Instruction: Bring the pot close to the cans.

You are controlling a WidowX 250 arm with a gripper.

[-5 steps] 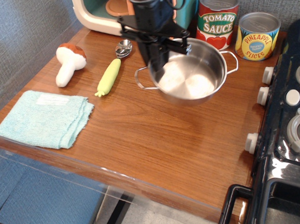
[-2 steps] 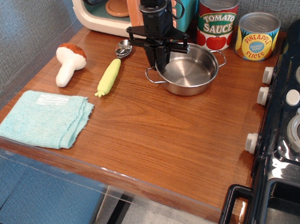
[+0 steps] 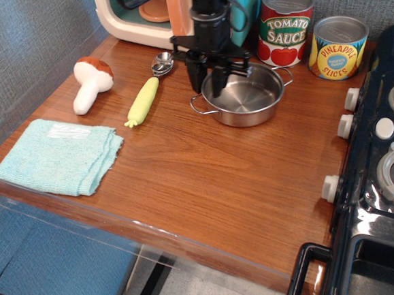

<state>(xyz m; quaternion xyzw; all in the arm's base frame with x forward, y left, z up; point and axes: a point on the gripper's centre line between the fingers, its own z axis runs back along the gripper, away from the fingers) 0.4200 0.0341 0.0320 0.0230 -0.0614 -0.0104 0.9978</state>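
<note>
The shiny steel pot rests flat on the wooden table, just in front of the red-and-green Tomato Sauce can. The yellow-and-blue Pineapple Slices can stands to the right of that can. My black gripper hangs over the pot's left rim with its fingers spread apart, one outside the rim and one inside. It is open and holds nothing.
A toy mushroom and a small metal spoon with a yellow-green handle lie left of the pot. A light blue cloth lies at the front left. A toy oven stands behind. A black stove borders the right edge.
The pot was held up and tilted; it has come down flat onto the table, nearer the cans. My fingers have spread and let go of its rim.
</note>
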